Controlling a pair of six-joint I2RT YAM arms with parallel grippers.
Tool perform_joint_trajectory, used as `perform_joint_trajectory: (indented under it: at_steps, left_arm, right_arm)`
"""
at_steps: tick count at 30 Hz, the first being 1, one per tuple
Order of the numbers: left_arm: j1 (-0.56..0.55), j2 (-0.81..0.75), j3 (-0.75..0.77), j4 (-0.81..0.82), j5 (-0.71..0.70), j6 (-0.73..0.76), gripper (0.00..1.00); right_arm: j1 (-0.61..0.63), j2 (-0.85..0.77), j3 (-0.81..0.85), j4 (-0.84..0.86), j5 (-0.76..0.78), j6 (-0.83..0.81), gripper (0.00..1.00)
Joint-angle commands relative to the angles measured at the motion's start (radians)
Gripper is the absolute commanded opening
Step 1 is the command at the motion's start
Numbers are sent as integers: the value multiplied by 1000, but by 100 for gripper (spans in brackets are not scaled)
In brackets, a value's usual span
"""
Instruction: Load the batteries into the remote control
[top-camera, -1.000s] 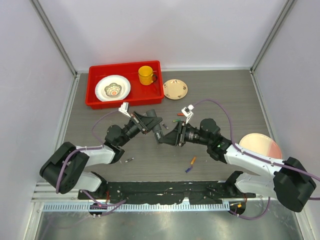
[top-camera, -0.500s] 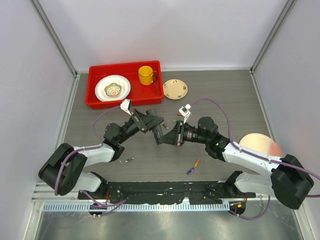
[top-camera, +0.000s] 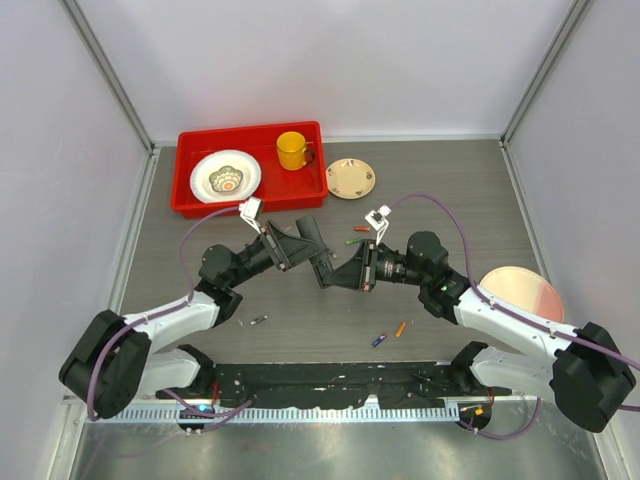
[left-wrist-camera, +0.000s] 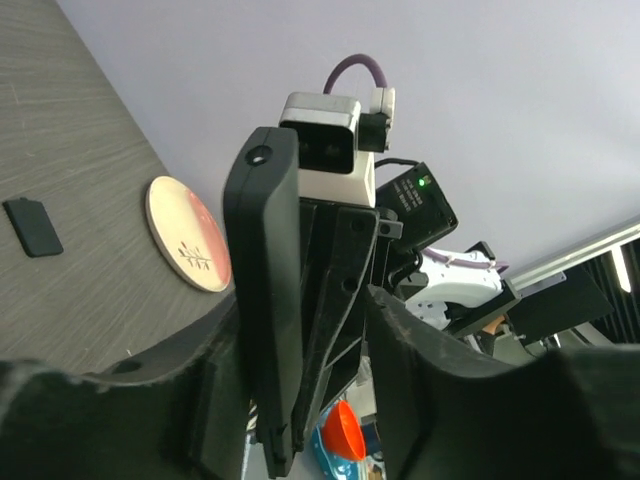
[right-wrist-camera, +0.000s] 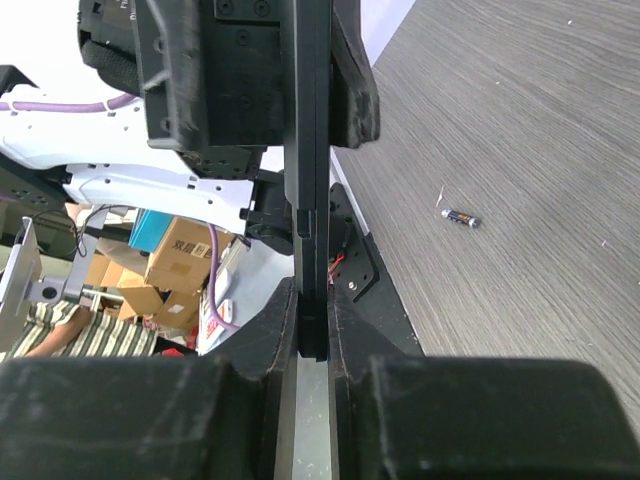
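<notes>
While the right claw (right-wrist-camera: 312, 300) pinches the slim, flat black plastic remote (right-wrist-camera: 310, 150) edge-on, the left claw (left-wrist-camera: 310, 330) gapes around it; grey wood-grain table (right-wrist-camera: 520, 150), pale walls (top-camera: 350, 60).

A grey wood-grain tabletop (top-camera: 450, 200) is carrying a red plastic tray (top-camera: 250, 130), a beige round plate (top-camera: 351, 178) and a pink round plate (top-camera: 520, 292); a thin orange battery (top-camera: 401, 328) and a blue battery (top-camera: 379, 340) are lying close together.
</notes>
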Motion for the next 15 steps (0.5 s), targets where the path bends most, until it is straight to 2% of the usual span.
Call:
perform_joint_trajectory:
  at_steps: [1,5,7,9,15]
  left_arm:
    - [4,43,12,111,69,-30,45]
    - [4,95,13,195,91,-63,40]
    - [4,106,12,226,98,-70,32]
    - [4,117,13,229,103,-77,32]
    - [4,117,-2,241,106,-75,47]
  right_arm:
    - [-16,-6,23,61,-78,17,1]
    - [-24,-3,29,49,-106,13,1]
    - [-27,-5,34,34,-117,7,1]
    - [-33,-6,37,23,-126,2,1]
    - [-56,-23,38,-2,-152,-6,1]
